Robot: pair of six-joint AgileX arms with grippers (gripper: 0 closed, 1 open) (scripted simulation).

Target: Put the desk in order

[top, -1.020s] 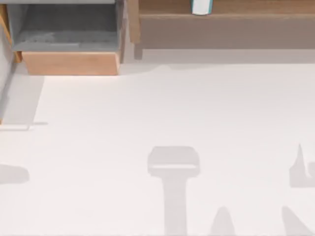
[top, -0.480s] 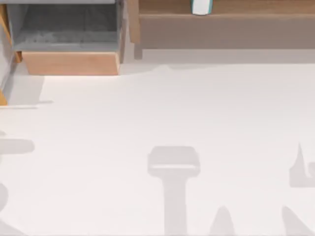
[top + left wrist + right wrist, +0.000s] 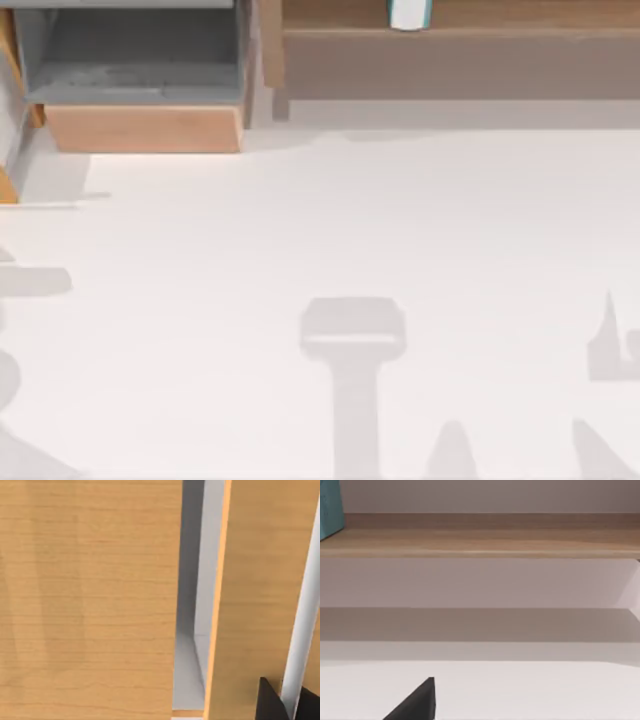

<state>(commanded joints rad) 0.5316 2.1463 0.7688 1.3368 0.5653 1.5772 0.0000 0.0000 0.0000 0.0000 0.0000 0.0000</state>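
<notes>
Spreading across nearly all of the top view, the desk is a plain white tabletop. Its two wooden parts sit along the far edge. The drawer box is at the far left, its light-wood front facing the tabletop and its grey lining visible from above. The shelf runs from just right of the drawer box to the right edge of the view, and casts a band of shade on the white surface below it. A small white-and-teal item stands on the shelf, right of the drawer box and cut off by the top of the view. The right wrist view shows the shelf from the front, with a teal corner of that item at one end.

Grey shadows lie on the tabletop. One with a broad head is near the middle of the near edge, there are narrower ones toward the near right corner, and soft patches run along the left edge.

The left gripper shows as dark tips at the edge of the left wrist view, close up against wood panels with a grey gap between them. I cannot tell whether this claw is apart or together. The right gripper shows as one dark wedge low over the white tabletop, facing the shelf. I cannot tell its state either.
</notes>
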